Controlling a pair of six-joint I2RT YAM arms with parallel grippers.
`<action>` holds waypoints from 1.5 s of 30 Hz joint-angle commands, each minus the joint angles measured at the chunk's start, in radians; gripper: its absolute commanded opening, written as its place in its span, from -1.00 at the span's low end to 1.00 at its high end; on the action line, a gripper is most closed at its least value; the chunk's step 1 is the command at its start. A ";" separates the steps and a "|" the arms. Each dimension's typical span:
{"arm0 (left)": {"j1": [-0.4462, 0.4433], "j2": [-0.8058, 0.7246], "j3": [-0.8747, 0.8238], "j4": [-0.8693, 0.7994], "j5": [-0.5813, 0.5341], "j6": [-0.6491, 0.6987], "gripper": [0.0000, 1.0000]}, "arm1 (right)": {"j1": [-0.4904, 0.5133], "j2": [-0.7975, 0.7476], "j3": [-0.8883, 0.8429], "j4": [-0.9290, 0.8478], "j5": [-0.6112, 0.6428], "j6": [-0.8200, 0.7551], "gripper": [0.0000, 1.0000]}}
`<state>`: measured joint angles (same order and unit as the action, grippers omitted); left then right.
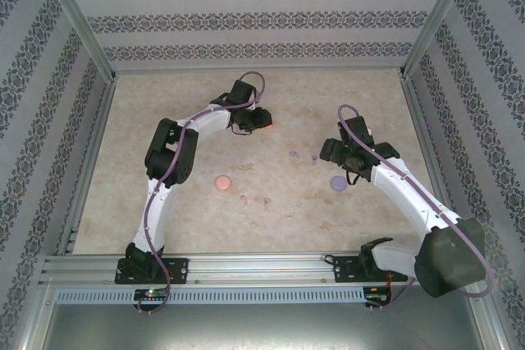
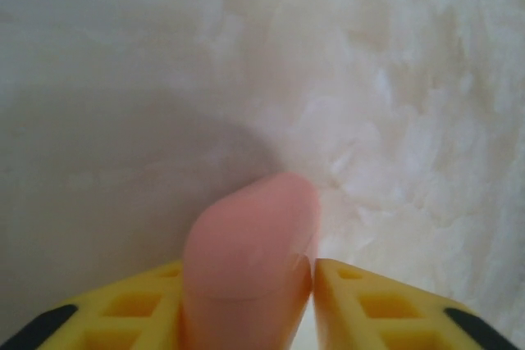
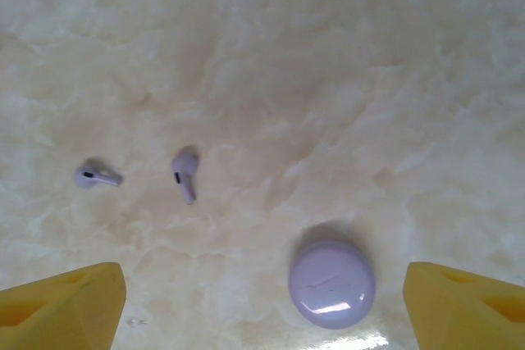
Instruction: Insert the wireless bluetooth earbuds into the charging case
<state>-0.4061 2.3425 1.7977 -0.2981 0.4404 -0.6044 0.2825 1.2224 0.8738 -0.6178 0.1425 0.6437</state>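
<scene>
Left wrist view: blurred salmon case [image 2: 246, 239], base cut off by the frame.
Left gripper [image 2: 250, 268]: fingers flank salmon case; grip unclear.
Right gripper [image 3: 262, 276]: spread wide, empty; purple case [image 3: 331, 283] between, untouched.

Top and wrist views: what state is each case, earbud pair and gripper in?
purple case: shut, on the table.
purple earbuds: loose on the table, outside it.
pale pink earbuds: loose on the table.
pink case: on the table, lid unclear.
coral-red case: between the fingers of the left gripper, grip unclear.
right gripper: open, empty.
</scene>
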 commanded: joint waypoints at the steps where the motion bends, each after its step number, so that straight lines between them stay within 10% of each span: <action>1: 0.025 0.004 0.022 -0.074 -0.019 0.028 -0.08 | -0.017 0.030 -0.013 -0.056 0.018 -0.032 0.79; 12: 0.099 -0.106 0.014 -0.126 -0.074 0.126 0.37 | -0.038 0.120 -0.042 -0.063 -0.043 -0.089 0.82; 32: 0.105 -0.646 -0.418 0.168 -0.042 0.087 0.46 | -0.054 0.293 -0.030 -0.061 -0.126 -0.193 0.65; 45: 0.096 -0.734 -0.540 0.243 0.034 0.087 0.49 | -0.059 0.421 0.041 -0.091 -0.126 -0.329 0.50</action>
<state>-0.3016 1.6478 1.2648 -0.1165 0.4385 -0.5129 0.2371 1.6188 0.8886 -0.6811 0.0166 0.3649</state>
